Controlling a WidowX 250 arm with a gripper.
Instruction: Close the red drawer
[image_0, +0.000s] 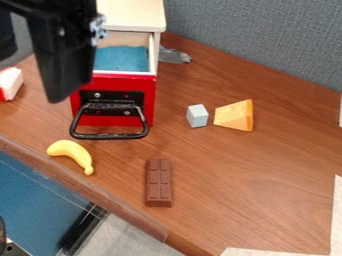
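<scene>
camera view | open drawer (148, 90) | brown desk (234, 180) | grey partition (267, 40) | carpet (130, 237), perhaps

Brown wooden bench (234, 170). On it: red-fronted drawer unit (148, 100), banana (73, 150), chocolate bar (159, 183), pale cube (197, 115) just beside cheese wedge (235, 115), red-and-white block (9, 83), grey item (173, 56) near unit.

1 red drawer (148, 86), pulled open, black handle (110, 135)

The top edge crops the black gripper (65, 55) and the cabinet (133, 14); the gripper hides part of the red drawer (148, 84); the left edge cuts a red-and-white block (10, 81); a grey thing (175, 56) is too unclear to name
</scene>
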